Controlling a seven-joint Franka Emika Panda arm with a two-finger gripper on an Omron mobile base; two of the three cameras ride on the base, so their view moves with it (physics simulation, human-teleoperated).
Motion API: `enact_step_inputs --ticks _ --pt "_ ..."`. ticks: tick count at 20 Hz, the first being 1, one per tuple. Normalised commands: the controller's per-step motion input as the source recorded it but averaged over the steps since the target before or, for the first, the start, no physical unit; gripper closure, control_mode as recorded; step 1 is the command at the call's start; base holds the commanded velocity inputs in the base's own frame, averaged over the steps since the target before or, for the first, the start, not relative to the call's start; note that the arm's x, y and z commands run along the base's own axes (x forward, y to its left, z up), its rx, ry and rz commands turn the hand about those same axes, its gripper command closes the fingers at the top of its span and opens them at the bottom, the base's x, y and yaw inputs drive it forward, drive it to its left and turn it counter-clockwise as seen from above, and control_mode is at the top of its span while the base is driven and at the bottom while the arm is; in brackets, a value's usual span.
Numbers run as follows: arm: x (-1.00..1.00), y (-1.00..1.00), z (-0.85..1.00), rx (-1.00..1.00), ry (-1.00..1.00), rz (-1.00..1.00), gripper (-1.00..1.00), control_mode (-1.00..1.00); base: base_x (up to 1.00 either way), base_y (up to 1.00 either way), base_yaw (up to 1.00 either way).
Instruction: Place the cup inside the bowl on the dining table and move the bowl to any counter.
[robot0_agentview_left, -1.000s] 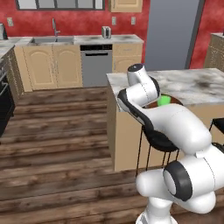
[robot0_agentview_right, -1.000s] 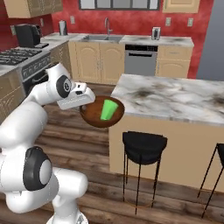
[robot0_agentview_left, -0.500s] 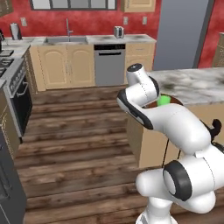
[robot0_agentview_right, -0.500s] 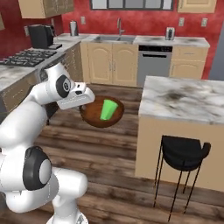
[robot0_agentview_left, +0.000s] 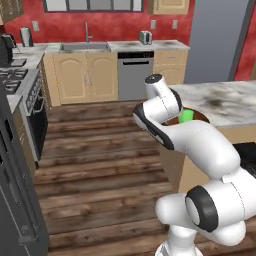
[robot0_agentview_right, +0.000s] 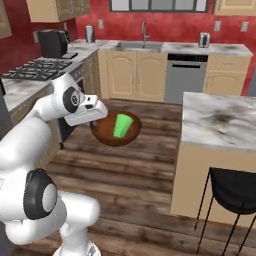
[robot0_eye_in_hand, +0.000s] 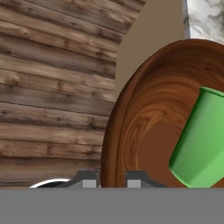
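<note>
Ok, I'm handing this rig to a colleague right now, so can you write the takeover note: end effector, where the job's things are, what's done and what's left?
End effector: shut on the rim of the dark brown rounded wooden bowl, holding it in the air above the wood floor, off the marble-topped dining island.
Small bright green tumbler cup: lies inside the bowl, on its side.
Done: cup is in the bowl, and the bowl is lifted off the island.
Left: carry the bowl to a marbled counter over the light wood cabinets, set it down and release.
</note>
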Motion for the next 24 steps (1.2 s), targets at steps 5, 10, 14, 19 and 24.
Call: enact_step_inputs --ticks 5,10,14,19,24 --pt "0.00 0.00 0.00 0.00 0.00 0.00 1.00 1.00 0.74 0.31 -0.01" --pt "0.00 0.00 0.00 0.00 0.00 0.00 1.00 1.00 0.65 0.31 -0.03" --pt "0.00 0.00 0.00 0.00 0.00 0.00 1.00 1.00 0.56 0.28 -0.04" --pt "0.00 0.00 0.00 0.00 0.00 0.00 1.00 1.00 0.51 0.26 -0.05" --pt "0.00 0.00 0.00 0.00 0.00 0.00 1.00 1.00 0.69 0.20 -0.07"
